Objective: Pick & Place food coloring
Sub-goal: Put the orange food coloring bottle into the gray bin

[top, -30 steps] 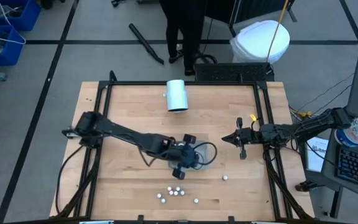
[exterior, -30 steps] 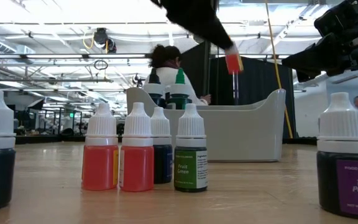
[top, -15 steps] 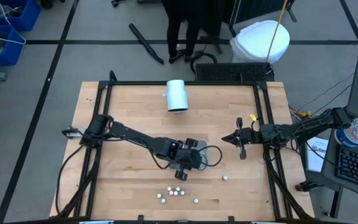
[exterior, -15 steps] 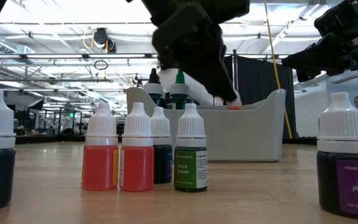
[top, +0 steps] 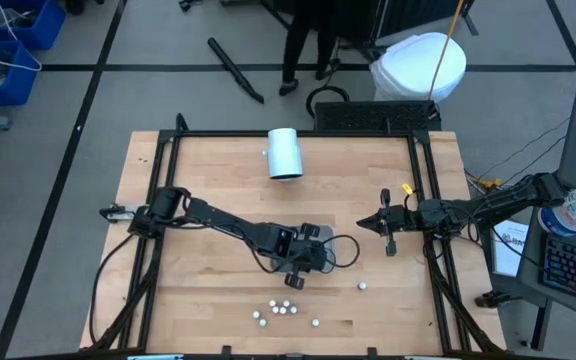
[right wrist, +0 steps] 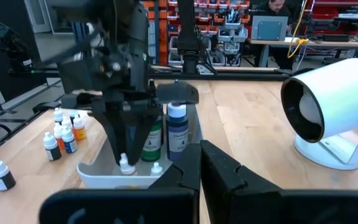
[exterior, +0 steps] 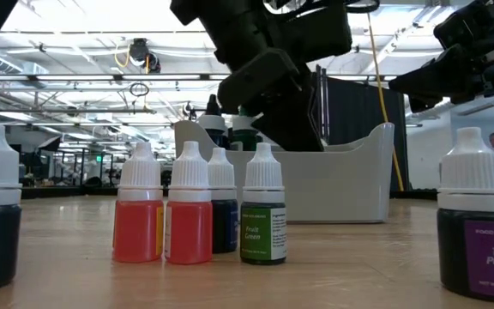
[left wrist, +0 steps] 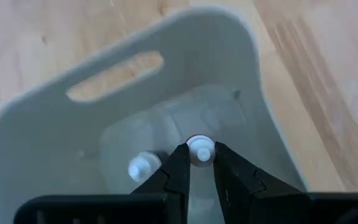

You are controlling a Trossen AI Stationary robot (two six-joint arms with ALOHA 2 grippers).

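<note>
Left gripper (left wrist: 199, 163) down inside pale grey plastic tray (left wrist: 36, 134), centre of high view.
Pinching small white-capped food coloring bottle (left wrist: 200, 149) between narrowly parted fingers; right gripper (top: 360, 223) closed, empty, idle at right.

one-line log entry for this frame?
left claw: shut on bottle, down inside bin | right claw: shut, waiting at table's right | loose bottles: near front edge
</note>
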